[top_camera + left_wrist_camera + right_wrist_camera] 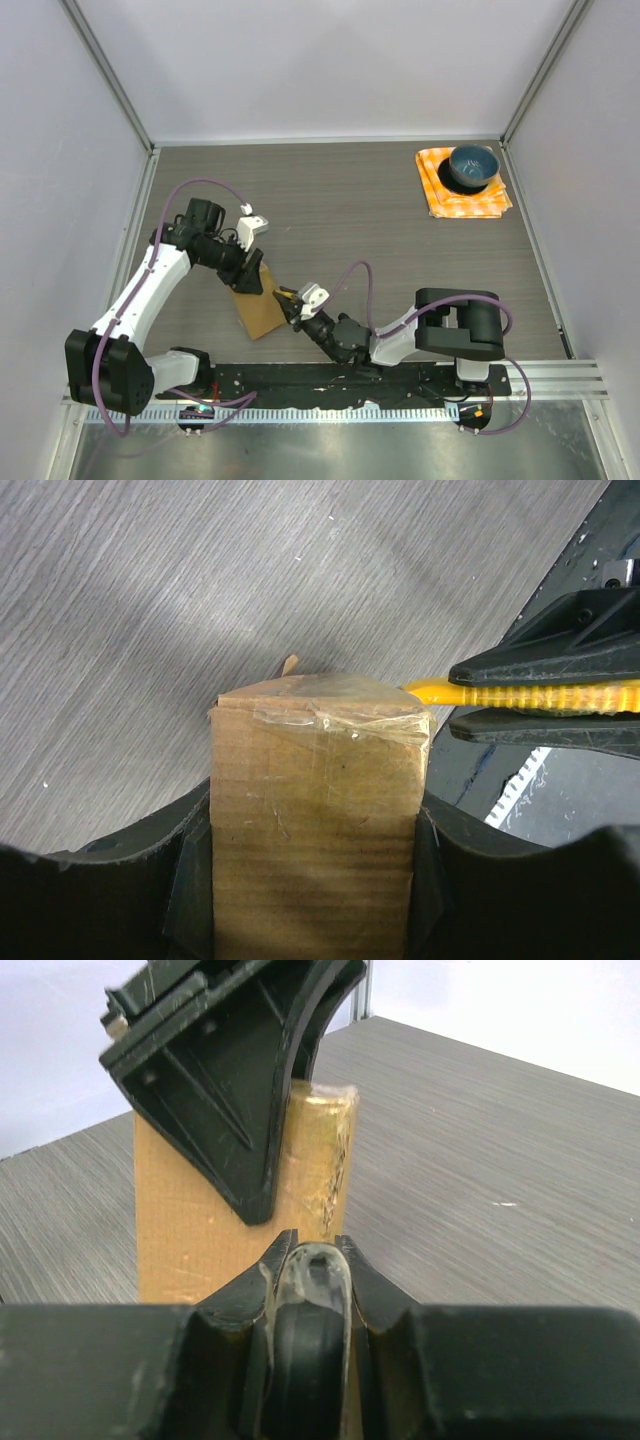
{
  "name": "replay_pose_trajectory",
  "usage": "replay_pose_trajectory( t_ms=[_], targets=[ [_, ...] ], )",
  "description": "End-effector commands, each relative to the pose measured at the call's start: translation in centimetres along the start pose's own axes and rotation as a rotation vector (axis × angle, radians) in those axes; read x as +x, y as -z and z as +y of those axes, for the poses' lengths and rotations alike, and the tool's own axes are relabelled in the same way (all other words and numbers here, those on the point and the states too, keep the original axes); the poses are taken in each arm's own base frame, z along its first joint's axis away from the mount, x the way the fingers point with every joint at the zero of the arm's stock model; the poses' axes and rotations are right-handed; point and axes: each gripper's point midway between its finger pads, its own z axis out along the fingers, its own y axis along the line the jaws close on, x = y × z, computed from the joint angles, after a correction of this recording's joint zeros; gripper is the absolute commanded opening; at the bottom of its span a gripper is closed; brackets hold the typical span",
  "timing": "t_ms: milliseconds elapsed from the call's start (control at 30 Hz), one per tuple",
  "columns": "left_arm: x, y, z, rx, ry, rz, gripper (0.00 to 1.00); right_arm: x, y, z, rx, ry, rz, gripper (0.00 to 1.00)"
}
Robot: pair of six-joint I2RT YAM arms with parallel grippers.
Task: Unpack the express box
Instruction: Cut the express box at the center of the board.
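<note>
Left gripper (312, 825): jaws clamped on the broad faces of the small flat brown cardboard express box (320, 750); the box's long axis runs straight out of them. Right gripper (291, 303), just right of the box: jaws pinched on a yellow-handled cutter (540, 694), its tip at the box's taped end corner.

The top camera looks down from high up and sees the whole table (350, 200). The two wrist cameras sit very close to the express box (315, 810), facing it from opposite sides. All three views share that box.
</note>
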Motion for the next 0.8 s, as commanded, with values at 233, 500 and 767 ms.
replay_pose_trajectory(
  t_ms=[233, 500, 767],
  targets=[
    [-1.1, 0.4, 0.3, -0.022, -0.049, -0.064, 0.44, 3.4, 2.5, 1.0, -0.025, -0.004, 0.062, 0.01],
    [-1.2, 0.5, 0.3, -0.026, -0.036, -0.072, 0.44, 6.3, 2.6, 1.1, -0.026, 0.052, 0.13, 0.01],
    [-1.3, 0.5, 0.6, -0.041, -0.041, -0.083, 0.44, 8.6, 3.9, 1.0, -0.044, 0.065, 0.211, 0.01]
  ],
)
